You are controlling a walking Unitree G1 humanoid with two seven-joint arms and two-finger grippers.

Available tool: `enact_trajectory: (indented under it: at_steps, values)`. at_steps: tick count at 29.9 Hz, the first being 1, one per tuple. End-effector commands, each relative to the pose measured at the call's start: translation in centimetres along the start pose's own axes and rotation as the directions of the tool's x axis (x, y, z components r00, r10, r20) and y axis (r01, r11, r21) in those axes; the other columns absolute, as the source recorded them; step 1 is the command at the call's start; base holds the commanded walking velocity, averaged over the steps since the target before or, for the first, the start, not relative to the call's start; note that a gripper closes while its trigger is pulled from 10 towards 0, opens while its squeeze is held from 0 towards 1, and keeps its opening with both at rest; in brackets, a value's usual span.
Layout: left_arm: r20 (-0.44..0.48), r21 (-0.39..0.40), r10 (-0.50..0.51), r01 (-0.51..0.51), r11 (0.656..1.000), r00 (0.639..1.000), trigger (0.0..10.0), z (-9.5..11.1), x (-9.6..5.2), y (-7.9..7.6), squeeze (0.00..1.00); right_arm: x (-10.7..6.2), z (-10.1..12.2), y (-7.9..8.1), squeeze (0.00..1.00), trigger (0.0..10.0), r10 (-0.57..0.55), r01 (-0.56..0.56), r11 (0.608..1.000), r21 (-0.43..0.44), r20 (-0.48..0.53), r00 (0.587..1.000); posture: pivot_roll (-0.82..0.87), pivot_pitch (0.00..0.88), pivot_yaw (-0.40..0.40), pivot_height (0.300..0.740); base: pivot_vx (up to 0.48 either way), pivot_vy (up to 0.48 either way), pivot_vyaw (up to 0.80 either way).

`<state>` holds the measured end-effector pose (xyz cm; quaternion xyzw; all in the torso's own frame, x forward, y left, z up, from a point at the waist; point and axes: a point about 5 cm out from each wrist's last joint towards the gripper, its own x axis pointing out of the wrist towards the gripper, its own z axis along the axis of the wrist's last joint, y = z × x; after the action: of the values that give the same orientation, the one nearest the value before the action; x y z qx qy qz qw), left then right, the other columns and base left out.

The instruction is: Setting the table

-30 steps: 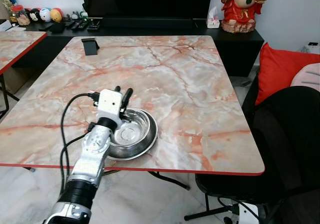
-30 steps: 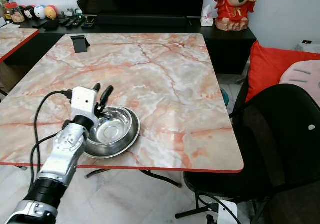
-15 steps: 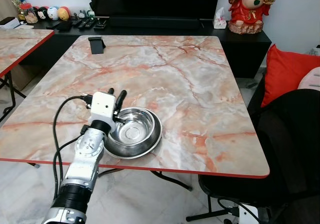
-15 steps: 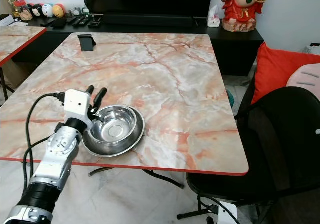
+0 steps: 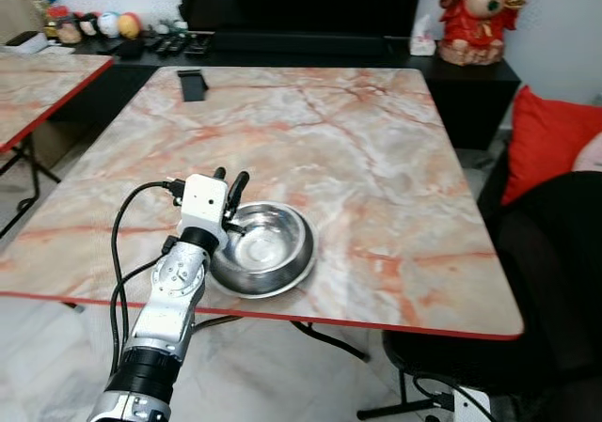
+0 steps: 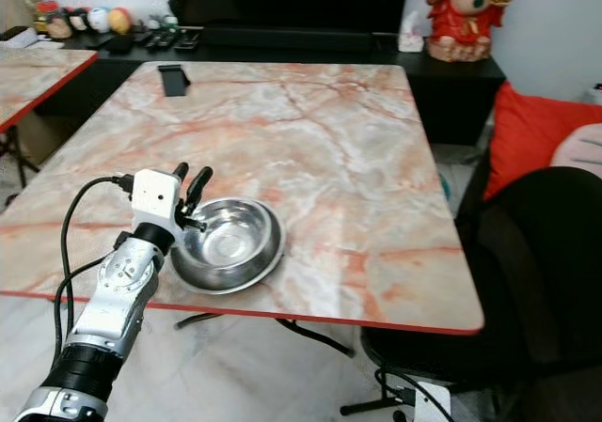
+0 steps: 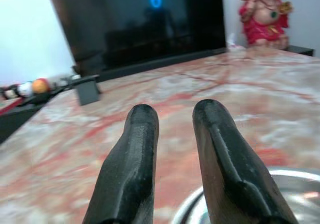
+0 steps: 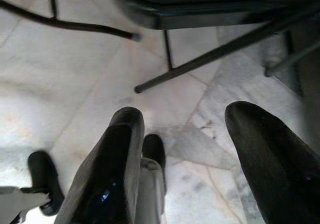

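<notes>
A steel bowl (image 5: 268, 245) sits on the marble table (image 5: 357, 131) near its front edge. My left gripper (image 5: 229, 175) is at the bowl's left rim, fingers pointing toward the far side. In the left wrist view the two fingers (image 7: 140, 149) stand close together, one outside the bowl and one over it, with the rim running between them, so the gripper is shut on the rim. My right gripper (image 8: 200, 116) hangs over the floor, open and holding nothing.
A black stand (image 5: 194, 85) sits at the table's far left corner. A black chair (image 5: 555, 253) and a red cushion (image 5: 546, 135) are to the right. A second marble table (image 5: 38, 84) stands at left. A dark cabinet holds a red statue (image 5: 482, 13).
The whole picture has shifted as the camera moved. The left gripper has moved but is still at the bowl's rim; the bowl keeps the same place on the table.
</notes>
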<state>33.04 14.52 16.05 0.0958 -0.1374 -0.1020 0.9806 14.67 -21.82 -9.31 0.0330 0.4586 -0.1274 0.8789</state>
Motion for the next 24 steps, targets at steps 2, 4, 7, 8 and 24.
enact_trajectory:
  at_steps: [2, 4, 7, 8, 24]
  values:
    - [-0.006, 0.004, 0.012, -0.012, 1.0, 1.0, 10.0, 0.07, -0.14, 0.34, 0.0, 0.0, -0.07, 0.28, 0.0, 10.0, 0.011, -0.011, 1.0, -0.001, -0.004, 1.0, 0.02, 0.0, -0.009, 0.74, 0.0, 0.349, 0.0]
    - [-0.007, 0.003, 0.015, -0.015, 1.0, 1.0, 10.0, 0.07, -0.12, 0.36, 0.0, 0.01, -0.02, 0.25, 0.0, 10.0, 0.012, -0.012, 1.0, -0.003, -0.002, 1.0, 0.02, 0.0, -0.01, 0.74, 0.0, 0.351, 0.0]
    - [-0.008, 0.003, 0.018, -0.018, 1.0, 1.0, 10.0, 0.11, -0.05, 0.39, 0.0, 0.02, 0.05, 0.23, 0.0, 10.0, 0.013, -0.013, 1.0, -0.006, -0.001, 1.0, 0.02, 0.0, -0.011, 0.74, 0.0, 0.351, 0.0]
    - [-0.008, 0.003, 0.019, -0.019, 1.0, 1.0, 10.0, 0.13, -0.03, 0.39, 0.0, 0.03, 0.06, 0.23, 0.0, 10.0, 0.014, -0.014, 1.0, -0.007, -0.001, 1.0, 0.02, 0.0, -0.011, 0.74, 0.0, 0.352, 0.0]
    - [-0.002, 0.001, 0.021, -0.021, 1.0, 1.0, 10.0, 0.41, 0.28, 0.37, 0.0, 0.06, 0.18, 0.35, 0.0, 10.0, 0.02, -0.02, 1.0, -0.009, 0.0, 1.0, 0.02, 0.0, -0.007, 0.74, 0.0, 0.35, 0.0]
